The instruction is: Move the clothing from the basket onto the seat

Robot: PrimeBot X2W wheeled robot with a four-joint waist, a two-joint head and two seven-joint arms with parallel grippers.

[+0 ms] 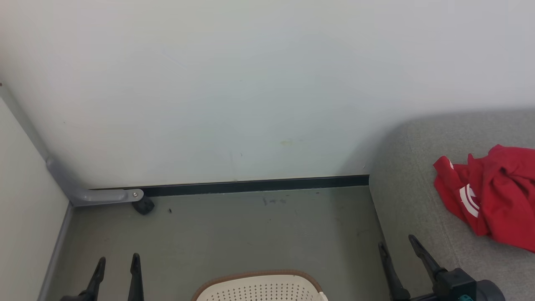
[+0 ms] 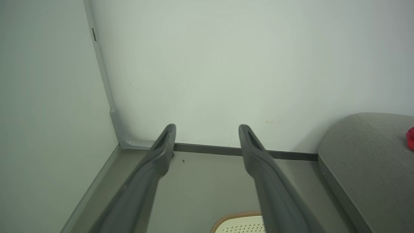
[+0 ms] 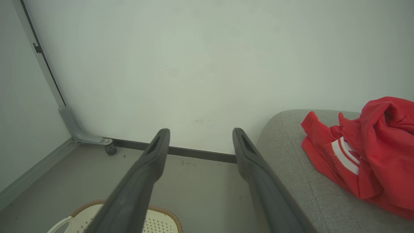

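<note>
Status: the clothing (image 1: 493, 196), a crumpled red garment with white stripe marks, lies on the seat (image 1: 413, 188) at the right edge of the head view, fully supported and free of both arms. The basket (image 1: 259, 274) sits on the floor at the bottom centre. Its far rim and perforated wall are all that can be seen, so it cannot be told whether anything is left inside.

Left gripper (image 1: 118, 258), lower left: fingers spread wide, holding nothing, over bare floor. Right gripper (image 1: 397, 241), lower right: fingers likewise spread wide and empty, just beside the seat's left edge and well short of the garment.

Assessment: one garment is delivered, and the work stands between a drop-off and either a further pick or completion.

Next move calls for: tilting the view down to inspect the basket interior. If red fabric remains, lower one open gripper inside the rim, close on a raised fold, lift clear of the wall, then carry right to bare cushion.
</note>
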